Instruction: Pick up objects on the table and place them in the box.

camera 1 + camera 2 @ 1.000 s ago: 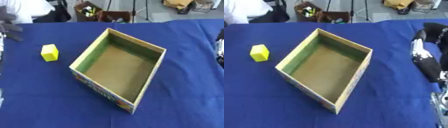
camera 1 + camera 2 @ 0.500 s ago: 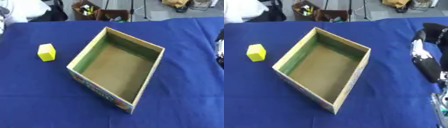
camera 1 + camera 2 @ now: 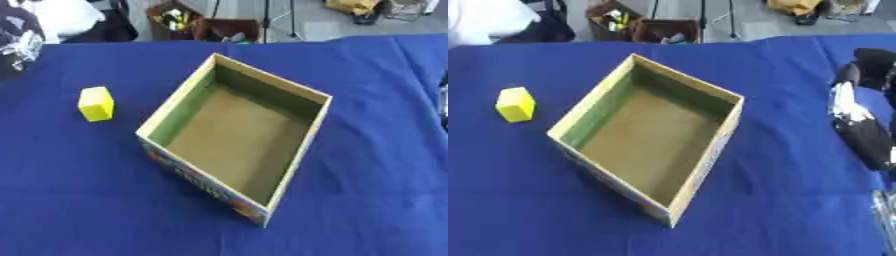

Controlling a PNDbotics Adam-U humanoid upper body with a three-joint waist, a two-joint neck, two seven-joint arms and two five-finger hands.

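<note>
- Sitting alone on the blue tablecloth [image 3: 376, 200], the yellow block [image 3: 95, 103] lies left of the open cardboard box [image 3: 234, 135], near it but apart.
- It looks light, rigid and smooth-faced; pinching two opposite flat sides seems the best hold.
- The box looks empty inside.
- The right hand [image 3: 857, 117] rests at the right edge, well away; I cannot tell how its fingers are set.
- The left hand is just in view at the far left corner.
- Beyond the far edge, boxes of clutter [image 3: 197, 22] stand on the floor.
</note>
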